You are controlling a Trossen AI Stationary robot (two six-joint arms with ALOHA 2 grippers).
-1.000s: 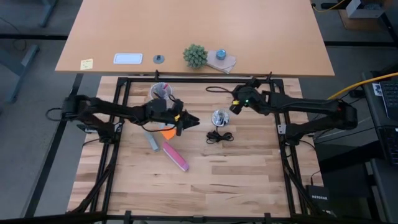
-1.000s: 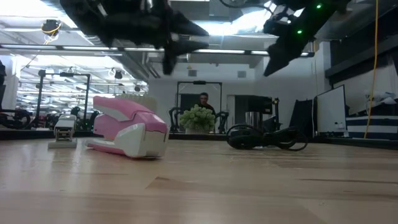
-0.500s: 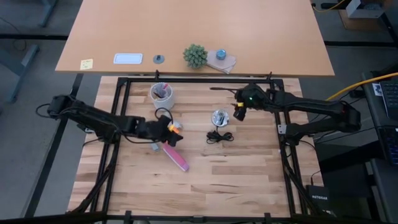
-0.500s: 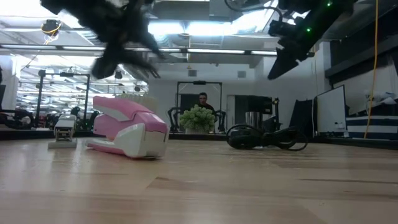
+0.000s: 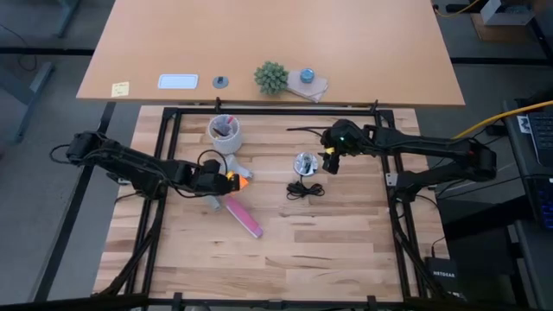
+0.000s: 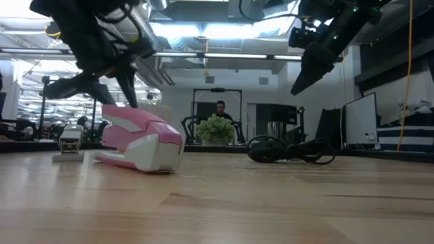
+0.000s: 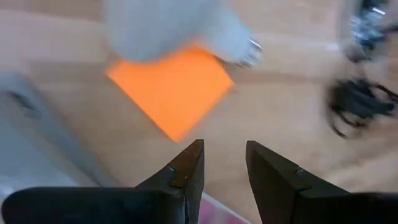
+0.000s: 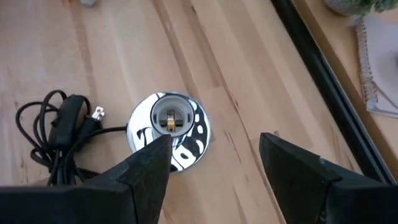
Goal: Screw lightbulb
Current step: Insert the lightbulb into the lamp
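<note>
Work table (image 5: pixel 302 250), seen from above, with both arms reaching toward its centre. The left gripper (image 7: pixel 224 146) sits low at centre-left, its fingers a narrow gap apart with nothing between them. It points at the lightbulb (image 7: pixel 168 28), which lies on its side just ahead, apparently lined up for a pickup. The right gripper (image 8: pixel 216 140) hangs over the table's centre-right, fingers spread wide and empty, just to the right of the metal socket (image 8: pixel 169 129), probably placed to steady it once the bulb arrives.

The pink stapler (image 5: pixel 244 216) lies near of the left gripper, clear of the work. The white cup (image 5: pixel 225 131) stands at far left-centre and holds a few upright pen-like items; their kind cannot be told. The socket stands mouth-up and unfilled, its brass contact exposed, so no threading has begun. Its black cord (image 5: pixel 304 190) lies coiled just near of it. The bulb's round end rests against an orange paper square (image 7: pixel 171 90), its grey screw base toward the socket.
</note>
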